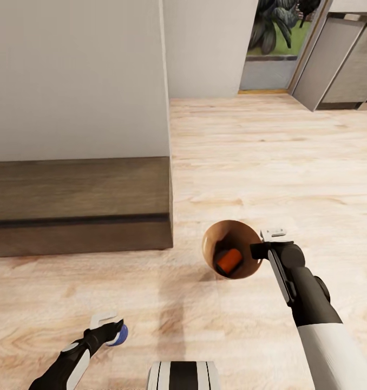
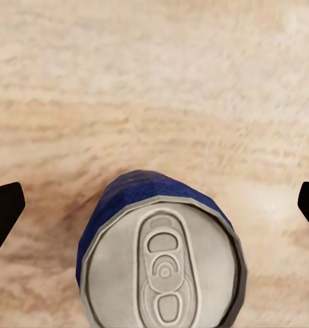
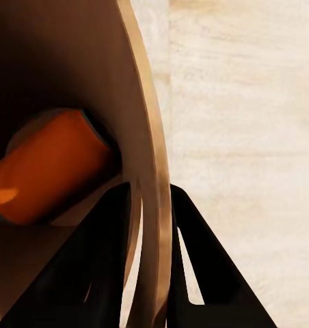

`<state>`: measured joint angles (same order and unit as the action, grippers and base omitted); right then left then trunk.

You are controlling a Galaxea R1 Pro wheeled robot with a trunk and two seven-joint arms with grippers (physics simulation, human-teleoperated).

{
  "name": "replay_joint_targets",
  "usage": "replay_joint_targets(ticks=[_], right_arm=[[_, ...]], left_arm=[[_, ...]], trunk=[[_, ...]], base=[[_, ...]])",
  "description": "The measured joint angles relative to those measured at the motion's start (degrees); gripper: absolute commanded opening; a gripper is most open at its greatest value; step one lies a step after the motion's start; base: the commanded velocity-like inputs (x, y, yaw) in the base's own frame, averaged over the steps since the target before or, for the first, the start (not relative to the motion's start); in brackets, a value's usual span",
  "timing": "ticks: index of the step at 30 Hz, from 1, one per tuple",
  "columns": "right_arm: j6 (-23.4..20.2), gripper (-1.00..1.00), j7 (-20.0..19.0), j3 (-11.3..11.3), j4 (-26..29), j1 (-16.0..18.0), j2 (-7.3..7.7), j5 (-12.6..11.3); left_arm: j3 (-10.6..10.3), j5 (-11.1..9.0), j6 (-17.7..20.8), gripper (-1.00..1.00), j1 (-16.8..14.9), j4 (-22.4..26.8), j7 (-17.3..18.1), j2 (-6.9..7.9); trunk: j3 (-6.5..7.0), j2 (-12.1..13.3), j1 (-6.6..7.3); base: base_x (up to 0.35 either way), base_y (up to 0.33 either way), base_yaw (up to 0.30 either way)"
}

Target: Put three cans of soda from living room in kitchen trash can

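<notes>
Copper-brown and round, the small bucket-like trash can (image 1: 235,250) is tipped off the light wood floor (image 1: 270,162), its dark mouth turned up toward the head camera. The right gripper (image 1: 266,247) is clamped on its rim: in the right wrist view one black finger (image 3: 100,266) lies inside the wall and the other outside, the thin brown wall (image 3: 149,205) pinched between them. Holding the bin this way seems meant to bring it to the cans instead of carrying each can across.

One bright orange soda can (image 1: 228,261) already lies on its side at the bottom of the bin. The dark blue soda can with a silvery top (image 2: 161,253) is at the left gripper (image 1: 109,331), low near the floor and well apart from the bin. In the left wrist view the black fingertips (image 2: 4,212) stand wide at either side of it, not touching, so I cannot tell whether that claw grips it or merely brackets it. A dark-wood cabinet base (image 1: 78,208) stands beyond, under a pale wall.
</notes>
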<state>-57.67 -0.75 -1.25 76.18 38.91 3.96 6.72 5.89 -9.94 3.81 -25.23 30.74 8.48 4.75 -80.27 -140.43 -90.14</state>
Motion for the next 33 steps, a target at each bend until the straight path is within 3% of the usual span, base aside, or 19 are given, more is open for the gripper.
replay_joint_targets(ticks=[10, 20, 33], right_arm=[[0.00, -1.00, 0.00, 0.01, 0.33, 0.00, 0.03, -0.04], [-0.05, -1.00, 0.04, 0.00, 6.11, 0.25, 0.08, -0.09], [-0.09, -1.00, 0.04, 0.01, 6.79, 1.69, 0.13, 0.03]], left_arm=[[-0.01, 0.01, -0.37, 1.00, 0.00, -0.15, 0.03, 0.00], [-0.01, 0.01, -0.38, 1.00, 0.00, -0.16, 0.01, 0.00], [-0.01, 0.01, -0.38, 1.00, 0.00, -0.16, 0.00, 0.00]], trunk=[[-0.78, 0.00, 0.00], [-0.88, 0.00, 0.01], [-0.97, 0.00, 0.00]], base=[[0.000, 0.000, 0.000], [0.000, 0.000, 0.000], [0.000, 0.000, 0.000]])
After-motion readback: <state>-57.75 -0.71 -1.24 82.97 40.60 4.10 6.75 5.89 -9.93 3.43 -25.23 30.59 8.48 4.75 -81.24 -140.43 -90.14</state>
